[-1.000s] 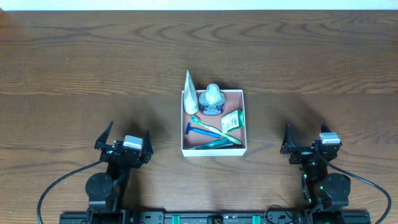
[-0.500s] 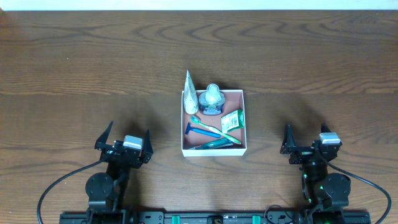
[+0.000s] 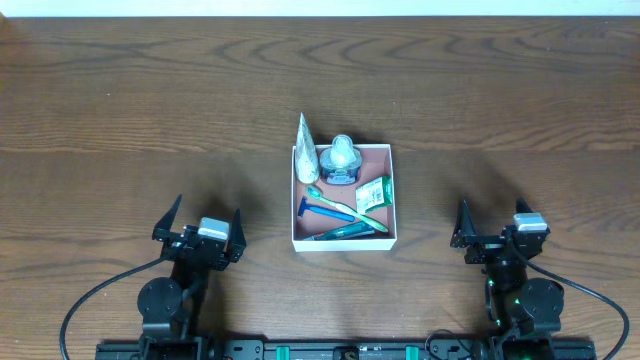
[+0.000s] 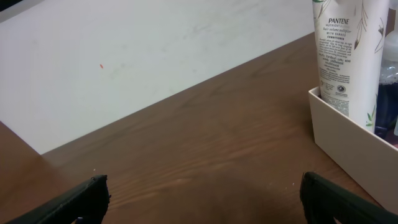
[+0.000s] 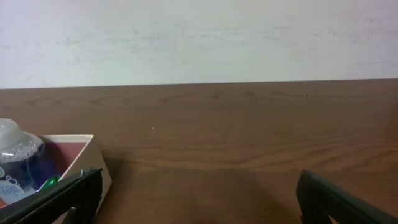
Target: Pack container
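Observation:
The container (image 3: 391, 200) is a shallow white box with a pinkish-brown floor at the table's middle. It holds a white tube (image 3: 304, 150) leaning over its far left corner, a round clear-topped blue jar (image 3: 341, 160), a green packet (image 3: 373, 193), a green toothbrush (image 3: 343, 208), a blue razor (image 3: 318, 212) and a teal pen-like item (image 3: 345, 231). My left gripper (image 3: 196, 224) is open and empty near the front edge, left of the box. My right gripper (image 3: 492, 226) is open and empty, right of it. The left wrist view shows the tube (image 4: 347, 56) and box wall (image 4: 348, 140).
The brown wooden table (image 3: 150, 110) runs to a white wall at the back. Black cables loop from both arm bases at the front edge. The right wrist view shows the container's corner (image 5: 81, 152) and the jar (image 5: 15, 155) at its left.

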Robot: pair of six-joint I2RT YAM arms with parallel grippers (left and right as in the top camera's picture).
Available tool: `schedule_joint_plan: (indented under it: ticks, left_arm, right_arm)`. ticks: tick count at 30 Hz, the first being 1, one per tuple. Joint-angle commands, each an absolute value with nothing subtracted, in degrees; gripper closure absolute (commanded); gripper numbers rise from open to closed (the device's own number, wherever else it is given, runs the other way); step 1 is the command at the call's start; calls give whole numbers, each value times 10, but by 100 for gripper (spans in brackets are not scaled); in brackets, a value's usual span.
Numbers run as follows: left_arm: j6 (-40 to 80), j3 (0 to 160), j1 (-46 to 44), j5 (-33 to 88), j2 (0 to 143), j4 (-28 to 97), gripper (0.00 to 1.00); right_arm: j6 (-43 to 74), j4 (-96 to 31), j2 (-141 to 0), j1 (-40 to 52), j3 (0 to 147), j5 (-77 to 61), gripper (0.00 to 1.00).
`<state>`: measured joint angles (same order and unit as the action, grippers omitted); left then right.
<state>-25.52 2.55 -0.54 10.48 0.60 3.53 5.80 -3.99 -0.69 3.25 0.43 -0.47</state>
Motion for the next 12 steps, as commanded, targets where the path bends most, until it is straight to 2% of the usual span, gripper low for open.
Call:
schedule_joint_plan:
  ticks: [1, 12]
  left_arm:
    - [-256, 7, -3, 102, 3, 42, 2]
    - [-256, 7, -3, 102, 3, 42, 2]
  right_arm:
    - [51, -43, -3, 37, 3, -9, 1]
    - [51, -43, -3, 37, 3, -9, 1]
